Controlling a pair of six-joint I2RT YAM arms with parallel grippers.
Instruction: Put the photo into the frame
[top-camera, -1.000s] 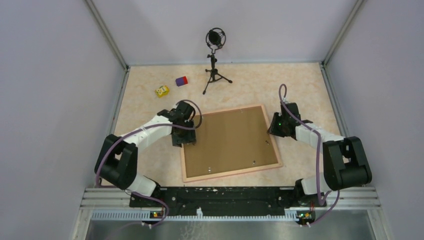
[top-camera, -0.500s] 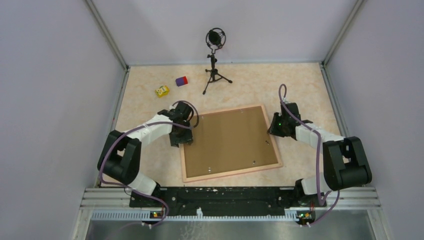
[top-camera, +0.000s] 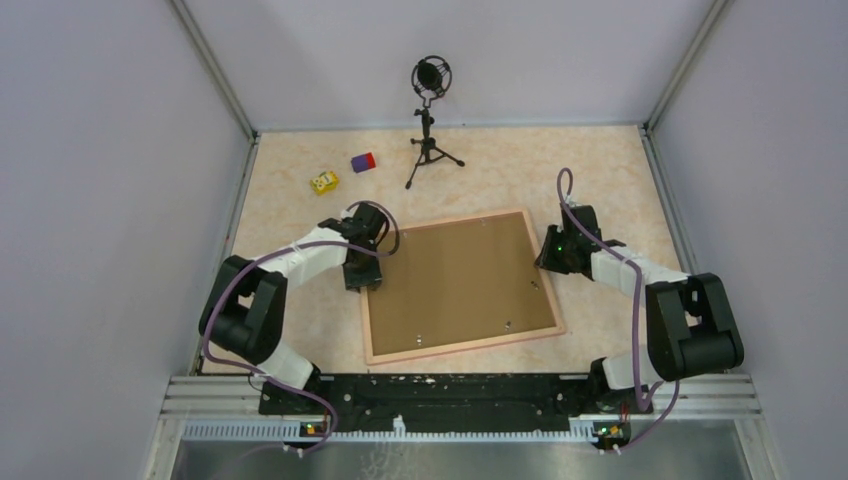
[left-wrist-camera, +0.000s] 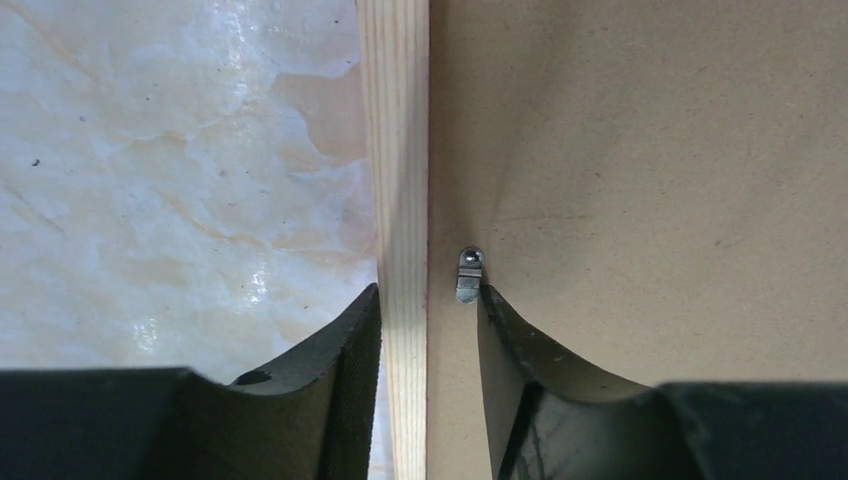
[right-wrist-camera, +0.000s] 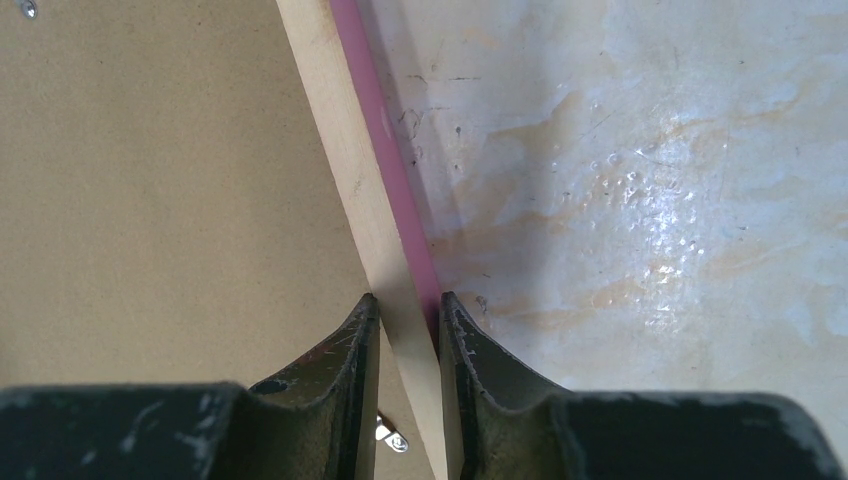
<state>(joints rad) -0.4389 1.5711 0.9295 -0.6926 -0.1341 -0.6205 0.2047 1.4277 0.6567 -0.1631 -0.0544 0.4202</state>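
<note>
The frame (top-camera: 460, 346) lies face down on the table, its pink border around a brown backing board (top-camera: 460, 280). The photo is not visible in any view. My left gripper (top-camera: 362, 283) is at the frame's left rail. In the left wrist view the gripper (left-wrist-camera: 428, 300) is open and straddles the pale wooden rail (left-wrist-camera: 395, 150), with a small metal clip (left-wrist-camera: 468, 275) at its right fingertip. My right gripper (top-camera: 548, 263) is at the right rail. In the right wrist view the gripper (right-wrist-camera: 408, 305) is shut on the rail (right-wrist-camera: 340, 150).
A microphone on a small tripod (top-camera: 428, 120) stands at the back. A yellow toy block (top-camera: 324, 182) and a red-and-purple block (top-camera: 363, 162) lie at the back left. Grey walls enclose the table on three sides.
My left arm has shifted slightly, and its gripper has drawn a little back and left along the frame's left rail. The right arm and the frame have not moved.
</note>
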